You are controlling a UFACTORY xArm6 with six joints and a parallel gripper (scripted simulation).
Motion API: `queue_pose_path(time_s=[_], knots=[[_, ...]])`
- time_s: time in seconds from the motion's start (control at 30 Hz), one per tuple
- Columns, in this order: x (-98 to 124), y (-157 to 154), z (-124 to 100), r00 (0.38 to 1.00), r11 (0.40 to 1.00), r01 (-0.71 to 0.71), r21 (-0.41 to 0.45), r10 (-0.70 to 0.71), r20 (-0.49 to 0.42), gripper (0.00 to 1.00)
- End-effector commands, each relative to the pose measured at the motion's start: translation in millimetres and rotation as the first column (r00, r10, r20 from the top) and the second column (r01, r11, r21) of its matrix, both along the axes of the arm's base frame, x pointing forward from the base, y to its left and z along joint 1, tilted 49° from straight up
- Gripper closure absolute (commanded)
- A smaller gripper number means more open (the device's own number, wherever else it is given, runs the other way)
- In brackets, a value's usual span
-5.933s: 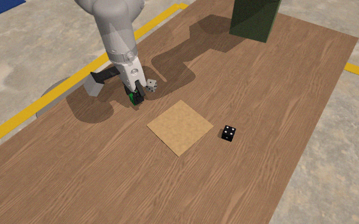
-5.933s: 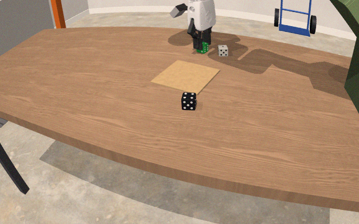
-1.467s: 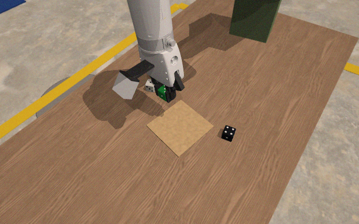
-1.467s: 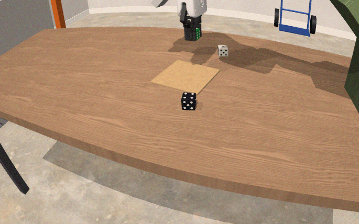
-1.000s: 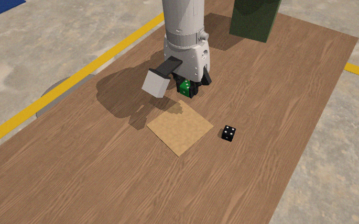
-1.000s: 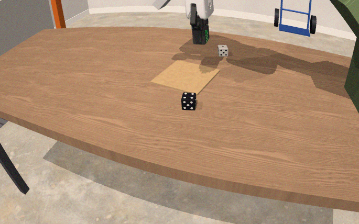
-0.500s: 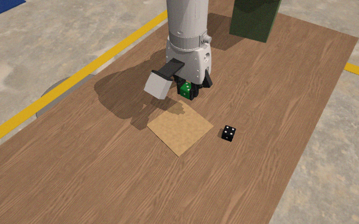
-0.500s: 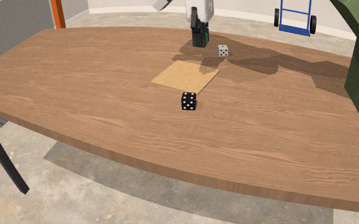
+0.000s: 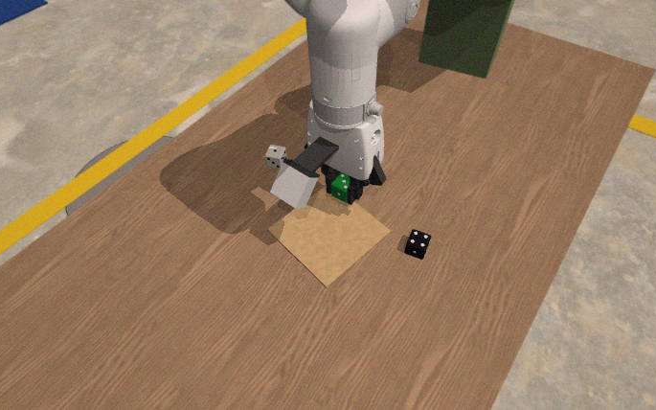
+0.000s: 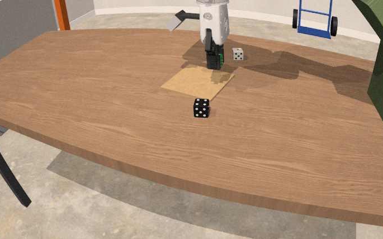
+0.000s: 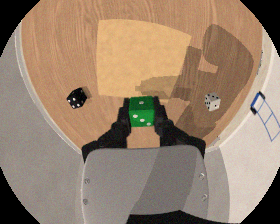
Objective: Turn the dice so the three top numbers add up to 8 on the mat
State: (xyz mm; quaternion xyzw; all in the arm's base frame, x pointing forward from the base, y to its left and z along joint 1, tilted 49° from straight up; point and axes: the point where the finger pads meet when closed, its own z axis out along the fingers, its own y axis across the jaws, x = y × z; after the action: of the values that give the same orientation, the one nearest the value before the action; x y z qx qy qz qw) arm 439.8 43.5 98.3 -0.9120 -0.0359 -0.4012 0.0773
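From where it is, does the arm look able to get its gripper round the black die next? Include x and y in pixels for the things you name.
Probably not yet: the gripper (image 9: 343,191) (image 10: 214,63) (image 11: 141,104) is shut on the green die (image 9: 341,188) (image 10: 221,60) (image 11: 141,112), which must be set down first. Otherwise the way looks free; the black die (image 9: 418,243) (image 10: 201,108) (image 11: 76,98) stands alone on the table beside the mat (image 9: 328,239) (image 10: 197,81) (image 11: 138,55).

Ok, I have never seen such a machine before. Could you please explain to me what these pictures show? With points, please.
It is one robot arm ending in a pincer (image 9: 343,187) (image 10: 215,60) (image 11: 141,104) with two black fingers. The first picture looks down at the table, the second views it from the side, and the third comes from a camera near the pincer. On the wooden table (image 9: 192,326) (image 10: 127,124) lie a thin tan mat (image 9: 328,244) (image 10: 197,81) (image 11: 136,55), a black die (image 9: 418,243) (image 10: 201,108) (image 11: 76,98) and a white die (image 9: 275,156) (image 10: 237,53) (image 11: 212,102), both off the mat. The pincer holds a green die (image 9: 341,188) (image 10: 221,60) (image 11: 141,111).
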Motion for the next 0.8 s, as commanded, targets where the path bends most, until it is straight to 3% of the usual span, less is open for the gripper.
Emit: queue_pose_path(time_s=[0.0, 0.3, 0.77], knots=[[18, 4, -15, 1.0, 1.0, 0.005, -0.002, -0.005, 0.01, 0.73], [30, 7, -25, 1.0, 1.0, 0.005, -0.002, -0.005, 0.01, 0.73], [30, 7, -26, 1.0, 1.0, 0.005, -0.002, -0.005, 0.01, 0.73]])
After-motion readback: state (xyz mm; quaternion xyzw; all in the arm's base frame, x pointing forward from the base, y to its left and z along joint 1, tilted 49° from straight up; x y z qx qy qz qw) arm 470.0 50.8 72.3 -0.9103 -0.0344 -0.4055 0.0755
